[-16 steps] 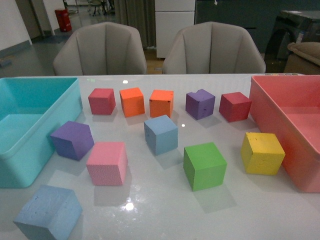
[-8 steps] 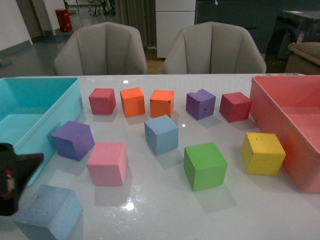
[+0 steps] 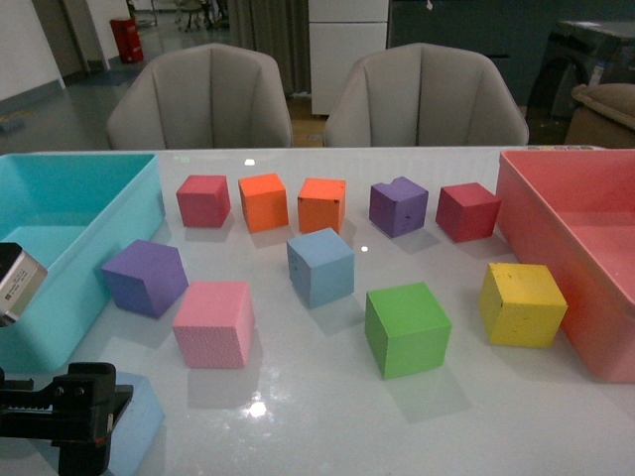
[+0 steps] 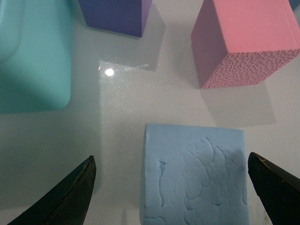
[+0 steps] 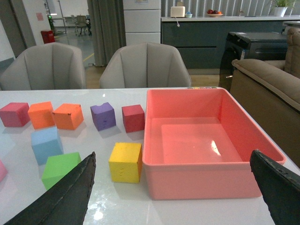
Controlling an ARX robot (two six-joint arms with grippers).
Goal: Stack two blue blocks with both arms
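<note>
One blue block (image 3: pixel 319 266) sits mid-table; it also shows in the right wrist view (image 5: pixel 46 143). The other blue block (image 3: pixel 141 421) lies at the front left, mostly hidden under my left arm (image 3: pixel 64 415). In the left wrist view my left gripper (image 4: pixel 171 158) is open and hangs over this blue block (image 4: pixel 194 176), one black finger (image 4: pixel 75 192) on either side, apart from it. My right gripper (image 5: pixel 172 157) is open and empty, held above the table and facing the red bin (image 5: pixel 206 185). The right arm is out of the front view.
A turquoise bin (image 3: pixel 60 198) stands at the left and a red bin (image 3: pixel 566 198) at the right. A pink cube (image 3: pixel 213 322) and a purple cube (image 3: pixel 144 276) lie close to the near blue block. Green (image 3: pixel 407 327), yellow (image 3: pixel 522 302) and a back row of cubes lie beyond.
My left arm came into the front view from the lower left and moved over the near blue block, which it now mostly covers. The cubes have not moved.
</note>
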